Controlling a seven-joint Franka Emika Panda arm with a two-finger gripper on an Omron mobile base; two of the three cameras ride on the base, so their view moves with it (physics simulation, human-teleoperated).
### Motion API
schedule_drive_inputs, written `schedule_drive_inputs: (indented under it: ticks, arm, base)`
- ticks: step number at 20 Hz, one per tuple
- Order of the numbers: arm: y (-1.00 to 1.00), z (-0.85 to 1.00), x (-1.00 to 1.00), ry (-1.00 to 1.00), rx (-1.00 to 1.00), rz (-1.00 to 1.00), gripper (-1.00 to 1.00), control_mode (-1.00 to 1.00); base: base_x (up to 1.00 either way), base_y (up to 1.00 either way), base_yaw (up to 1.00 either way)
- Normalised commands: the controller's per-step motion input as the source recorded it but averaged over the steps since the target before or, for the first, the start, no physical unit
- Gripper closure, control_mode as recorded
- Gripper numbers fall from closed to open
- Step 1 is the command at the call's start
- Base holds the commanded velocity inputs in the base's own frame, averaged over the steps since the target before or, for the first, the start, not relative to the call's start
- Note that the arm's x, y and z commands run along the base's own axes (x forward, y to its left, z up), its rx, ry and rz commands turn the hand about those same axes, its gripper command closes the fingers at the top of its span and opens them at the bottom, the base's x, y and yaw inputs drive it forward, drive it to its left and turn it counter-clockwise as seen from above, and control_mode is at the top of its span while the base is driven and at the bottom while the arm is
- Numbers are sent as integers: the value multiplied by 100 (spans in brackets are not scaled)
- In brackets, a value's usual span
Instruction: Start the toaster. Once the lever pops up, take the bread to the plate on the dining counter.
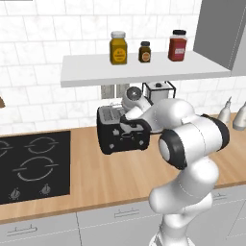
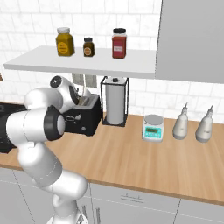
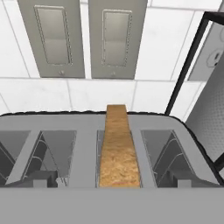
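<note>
- The wooden counter spans the middle of both base views, with a black cooktop at the left of the left base view; the dining counter and its plate lie outside these frames, so the carry has not begun.
- The toaster stands at centre of the left base view, against the tiled wall, with the arm's hand over it.
- The gripper cannot be made out in the pictures; its jaws stand wide apart and hold nothing.
- The bread stands on edge in a middle slot at lower centre of the hand view, rising above the slot, so it looks ready to lift out; grasping, lifting and delivery remain.
</note>
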Motion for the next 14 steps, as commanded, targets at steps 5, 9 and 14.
schedule_drive_inputs:
  ticks: [5, 9, 14]
  arm:
    - [-4, -17, 0, 0, 0, 0, 100, -100]
    - [-15, -14, 0, 0, 0, 0, 100, -100]
    - [-11, -3, -7, -3, 0, 0, 100, -100]
  base:
    - [0, 0, 0]
    - [0, 0, 0]
    - [0, 0, 0]
